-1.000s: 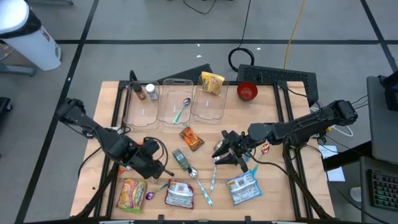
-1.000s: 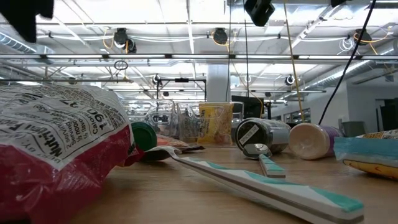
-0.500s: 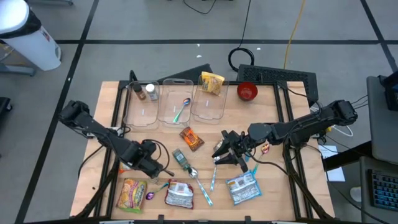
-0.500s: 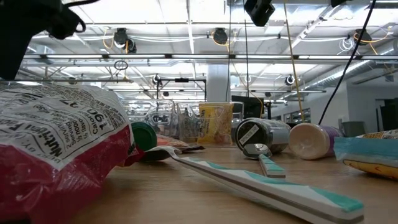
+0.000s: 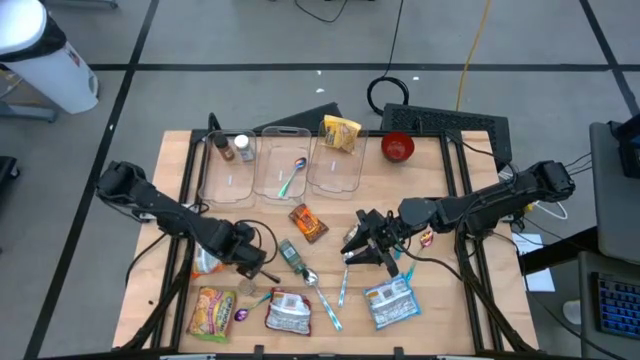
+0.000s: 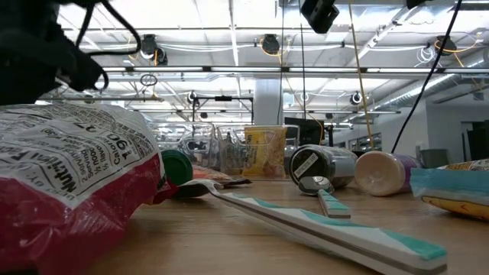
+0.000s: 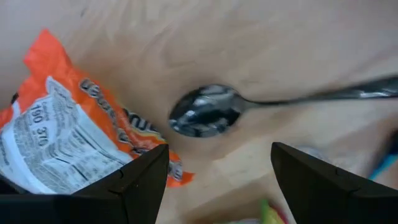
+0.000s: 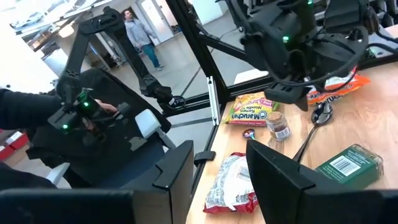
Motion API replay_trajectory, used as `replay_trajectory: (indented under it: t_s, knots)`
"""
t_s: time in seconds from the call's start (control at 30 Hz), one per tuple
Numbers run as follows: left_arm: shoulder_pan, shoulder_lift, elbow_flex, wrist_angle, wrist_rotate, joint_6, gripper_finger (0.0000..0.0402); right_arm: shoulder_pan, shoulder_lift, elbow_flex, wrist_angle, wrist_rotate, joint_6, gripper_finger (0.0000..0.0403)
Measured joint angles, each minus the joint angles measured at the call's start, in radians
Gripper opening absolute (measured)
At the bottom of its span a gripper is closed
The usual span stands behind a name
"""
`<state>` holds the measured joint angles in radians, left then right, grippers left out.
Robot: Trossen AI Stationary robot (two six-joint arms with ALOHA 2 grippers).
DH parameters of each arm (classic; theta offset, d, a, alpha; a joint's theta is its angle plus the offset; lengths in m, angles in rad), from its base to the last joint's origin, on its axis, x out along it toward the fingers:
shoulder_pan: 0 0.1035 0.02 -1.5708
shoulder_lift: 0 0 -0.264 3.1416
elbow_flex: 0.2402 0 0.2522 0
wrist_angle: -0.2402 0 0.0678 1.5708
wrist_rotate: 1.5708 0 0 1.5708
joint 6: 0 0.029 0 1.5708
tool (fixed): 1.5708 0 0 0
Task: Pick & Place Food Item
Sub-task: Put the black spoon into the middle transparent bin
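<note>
An orange snack packet [image 7: 74, 140] lies flat on the wood table, beside a metal spoon [image 7: 205, 118]. My left gripper [image 7: 219, 152] hangs open just above them, pointing down. Its fingers stand apart over the packet's edge and the spoon's bowl and touch neither. In the high view this gripper [image 5: 247, 265] is at the near left, with the packet [image 5: 205, 263] to its left. My right gripper [image 5: 352, 250] waits level above the table's middle, open, with nothing between its fingers [image 8: 174, 180].
Three clear trays [image 5: 282, 168] line the far edge, with a yellow bag [image 5: 341, 132] and a red bowl [image 5: 398, 147]. Near the front lie a ramen packet [image 5: 212, 312], a red-white bag [image 5: 290, 312], a blue-white bag [image 5: 390, 303], a green-capped jar [image 5: 291, 255] and spoons with teal-and-white handles.
My left gripper has come down toward the table and tipped until it points straight down over the orange packet and the spoon. In the low view it has dropped into the upper left corner. Its fingers stay open.
</note>
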<state>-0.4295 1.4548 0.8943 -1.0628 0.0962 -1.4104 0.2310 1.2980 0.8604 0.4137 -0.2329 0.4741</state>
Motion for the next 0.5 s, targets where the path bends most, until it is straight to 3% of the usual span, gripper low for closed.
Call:
replay_trajectory:
  t_s: [0.5]
  knots:
    - [0.106,0.000,-0.130,0.124,0.067,0.109,0.0287,0.000,0.000,0.000,0.000,0.028,0.014,0.0139]
